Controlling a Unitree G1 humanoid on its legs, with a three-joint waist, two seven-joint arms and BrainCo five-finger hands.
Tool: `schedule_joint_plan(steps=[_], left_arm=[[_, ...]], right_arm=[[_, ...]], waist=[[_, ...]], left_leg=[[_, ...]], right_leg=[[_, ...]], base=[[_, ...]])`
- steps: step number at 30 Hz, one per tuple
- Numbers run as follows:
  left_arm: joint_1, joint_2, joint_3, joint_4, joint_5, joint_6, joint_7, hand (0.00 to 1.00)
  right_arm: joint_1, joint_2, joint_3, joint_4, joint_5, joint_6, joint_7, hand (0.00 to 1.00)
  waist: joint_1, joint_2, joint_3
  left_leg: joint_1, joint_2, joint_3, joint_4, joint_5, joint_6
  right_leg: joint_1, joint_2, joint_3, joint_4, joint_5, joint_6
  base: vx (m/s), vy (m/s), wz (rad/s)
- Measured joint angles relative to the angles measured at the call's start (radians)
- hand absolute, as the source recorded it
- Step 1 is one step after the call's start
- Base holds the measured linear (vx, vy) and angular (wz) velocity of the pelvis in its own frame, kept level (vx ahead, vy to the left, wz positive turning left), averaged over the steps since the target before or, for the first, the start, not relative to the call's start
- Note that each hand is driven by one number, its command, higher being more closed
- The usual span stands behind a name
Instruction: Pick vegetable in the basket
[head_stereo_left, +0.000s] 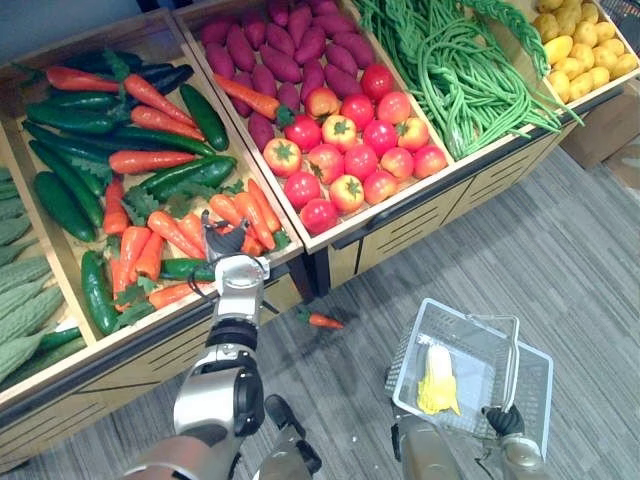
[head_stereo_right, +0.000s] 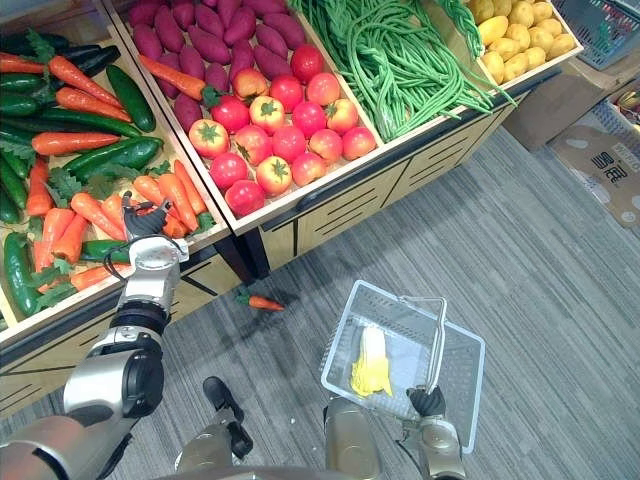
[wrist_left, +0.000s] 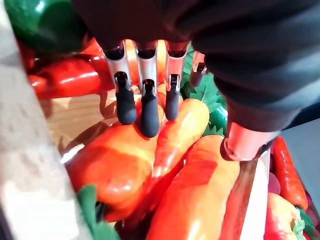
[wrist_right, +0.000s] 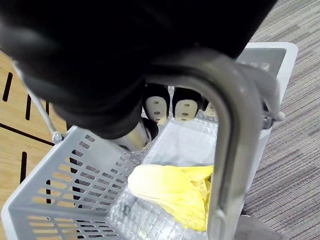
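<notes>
The carrot (wrist_left: 172, 137) lies in the bin (head_stereo_left: 100, 38) under your left hand (head_stereo_left: 227, 243), straight fingertips (wrist_left: 148, 117) still above it uncurled, so close fingers and thumb round that one alone, then lift clear toward the basket (head_stereo_left: 437, 318) your right hand (head_stereo_left: 503, 420) grips by its handle (wrist_right: 227, 130).

The stand (head_stereo_left: 412, 228) and basket (head_stereo_left: 408, 372) were viewed steeply from above in both eye views, nearly identically. Carrots (wrist_left: 175, 145) beneath the left hand (wrist_left: 170, 60) were seen very closely along its fingers (wrist_left: 141, 107); the handle (wrist_right: 225, 125) in the right hand (wrist_right: 159, 107) likewise.
</notes>
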Motion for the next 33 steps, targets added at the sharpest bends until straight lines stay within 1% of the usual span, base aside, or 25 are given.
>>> schedule_joint_plan(steps=[1,2,3,4,5,7,8,9,10,11,15,19,21,22,23,25,26,27,29,33], left_arm=[[0.008,-0.004,-0.002,-0.023,-0.007,0.0,0.003,0.0],[0.041,-0.009,-0.031,-0.105,-0.006,-0.001,0.006,0.0],[0.055,-0.008,-0.046,-0.142,-0.006,-0.002,0.007,0.0],[0.086,-0.008,-0.07,-0.229,-0.003,-0.003,0.01,0.0],[0.102,-0.008,-0.08,-0.276,0.002,-0.003,0.012,0.0],[0.149,-0.008,-0.117,-0.43,0.034,-0.016,0.029,0.0],[0.163,-0.008,-0.128,-0.474,0.066,-0.02,0.037,0.0],[0.174,-0.007,-0.134,-0.514,0.098,-0.022,0.044,0.0],[0.178,-0.007,-0.136,-0.529,0.13,-0.022,0.046,0.0],[0.196,-0.005,-0.137,-0.554,0.204,-0.021,0.048,0.0],[0.227,0.026,-0.151,-0.599,0.294,-0.02,0.049,0.0],[0.236,0.044,-0.174,-0.604,0.359,-0.019,0.044,0.0],[0.249,0.061,-0.187,-0.603,0.367,-0.02,0.038,0.0],[0.26,0.073,-0.19,-0.599,0.369,-0.019,0.022,0.0],[0.26,0.081,-0.187,-0.566,0.396,-0.011,-0.014,0.0],[0.26,0.085,-0.181,-0.527,0.4,-0.01,-0.038,0.0],[0.258,0.085,-0.154,-0.466,0.387,-0.008,-0.056,0.0],[0.257,0.085,-0.138,-0.442,0.38,-0.003,-0.061,0.0],[0.247,0.085,-0.068,-0.362,0.28,0.012,-0.068,0.0],[0.235,0.087,0.03,-0.29,0.187,0.03,-0.065,0.0]], right_arm=[[0.0,0.0,0.0,0.0,0.0,0.0,-0.001,1.0],[0.0,0.0,-0.001,0.0,0.0,0.0,-0.001,1.0],[0.001,0.0,-0.001,0.0,0.0,0.0,-0.001,1.0],[0.002,0.0,-0.002,0.0,0.0,0.0,-0.001,1.0],[0.003,0.001,-0.003,0.0,0.0,0.0,-0.001,1.0],[0.011,0.004,-0.012,0.001,0.001,-0.001,-0.001,1.0],[0.014,0.009,-0.025,0.001,0.001,-0.002,-0.001,1.0],[0.017,0.019,-0.046,0.002,0.001,-0.004,-0.002,1.0],[0.021,0.02,-0.049,0.005,0.001,-0.006,-0.002,1.0],[0.022,0.019,-0.049,0.004,0.001,-0.007,-0.002,1.0],[0.021,0.019,-0.049,0.008,0.001,-0.019,-0.002,1.0],[0.021,0.019,-0.049,0.013,0.001,-0.021,-0.002,1.0],[0.02,0.018,-0.05,0.019,0.001,-0.022,-0.002,1.0],[0.02,0.017,-0.054,0.024,0.001,-0.023,-0.002,1.0],[0.019,0.017,-0.072,0.033,0.0,-0.023,-0.002,1.0],[0.019,0.017,-0.082,0.037,0.0,-0.022,-0.002,1.0],[0.018,0.017,-0.086,0.04,0.0,-0.021,-0.002,1.0],[0.018,0.017,-0.086,0.04,0.0,-0.021,-0.002,1.0],[0.019,0.017,-0.089,0.043,0.0,-0.018,-0.002,1.0],[0.02,0.017,-0.089,0.043,-0.001,-0.017,-0.001,1.0]], waist=[[0.0,0.0,0.0],[0.0,0.0,0.0],[0.0,0.0,0.0],[0.003,0.0,0.0],[0.003,0.0,0.0],[0.006,0.002,0.0],[0.008,0.002,0.0],[0.017,0.002,0.0],[0.022,0.002,0.0],[0.025,0.004,-0.001],[0.027,0.004,-0.001],[0.029,0.008,-0.003],[0.029,0.013,-0.006],[0.027,0.016,-0.008],[0.028,0.022,-0.011],[0.027,0.027,-0.014],[0.025,0.031,-0.016],[0.023,0.032,-0.017],[0.022,0.033,-0.017],[0.024,0.033,-0.017]], left_leg=[[0.0,0.0,-0.001,0.0,0.0,0.0],[0.0,-0.001,-0.003,0.0,0.0,0.0],[0.0,-0.001,-0.003,0.0,0.0,0.0],[0.0,-0.002,-0.006,0.0,0.0,0.0],[0.0,-0.002,-0.008,0.0,0.0,0.0],[0.001,-0.003,-0.021,0.001,0.0,0.0],[0.003,-0.003,-0.025,0.001,0.0,0.0],[0.007,-0.004,-0.027,0.001,0.0,0.0],[0.011,-0.006,-0.027,0.001,0.0,0.0],[0.016,-0.008,-0.029,0.0,-0.002,-0.002],[0.016,-0.014,-0.03,0.0,-0.007,-0.008],[0.016,-0.014,-0.031,0.0,-0.007,-0.008],[0.015,-0.014,-0.031,0.0,-0.007,-0.008],[0.015,-0.014,-0.032,0.0,-0.007,-0.008],[0.014,-0.014,-0.033,0.0,-0.004,-0.004],[0.014,-0.014,-0.034,0.0,-0.003,-0.003],[0.014,-0.014,-0.037,0.0,-0.003,-0.003],[0.014,-0.014,-0.037,0.0,-0.003,-0.003],[0.014,-0.013,-0.04,0.0,-0.002,-0.002],[0.016,-0.013,-0.046,0.001,-0.002,-0.001]], right_leg=[[0.0,0.0,0.0,0.0,0.0,0.0],[0.001,-0.001,-0.001,0.0,0.0,0.0],[0.001,-0.001,-0.001,0.0,0.0,0.0],[0.003,-0.002,-0.003,-0.001,0.0,0.0],[0.004,-0.002,-0.005,-0.001,0.0,0.0],[0.015,-0.005,-0.014,-0.006,0.0,0.0],[0.021,-0.006,-0.019,-0.007,0.0,0.0],[0.026,-0.007,-0.02,-0.007,0.0,0.0],[0.031,-0.007,-0.02,-0.009,0.0,0.0],[0.037,-0.007,-0.021,-0.01,0.0,0.0],[0.037,-0.011,-0.02,-0.011,-0.001,0.001],[0.038,-0.011,-0.02,-0.015,0.0,0.002],[0.039,-0.01,-0.02,-0.017,0.0,0.002],[0.039,-0.01,-0.02,-0.018,0.0,0.002],[0.039,-0.01,-0.021,-0.018,0.0,0.002],[0.04,-0.011,-0.022,-0.019,0.0,0.002],[0.041,-0.01,-0.023,-0.019,0.0,0.002],[0.041,-0.01,-0.023,-0.019,0.0,0.002],[0.042,-0.009,-0.023,-0.02,0.0,0.002],[0.048,-0.01,-0.029,-0.019,0.001,0.001]], base=[[0.0,0.0,0.0],[0.0,0.0,0.0],[0.0,0.0,0.0],[0.0,0.0,0.04],[0.0,0.0,0.07],[0.01,-0.005,0.13],[0.03,-0.01,0.12],[0.03,-0.011,0.07],[0.03,-0.016,0.04],[0.02,-0.016,0.03],[0.0,0.0,0.0],[0.0,0.0,0.0],[0.04,-0.017,0.0],[0.04,-0.014,0.0],[0.04,-0.015,0.01],[0.04,-0.012,0.02],[0.04,-0.012,0.01],[0.05,-0.015,0.0],[0.03,-0.014,0.0],[0.03,-0.012,0.04]])
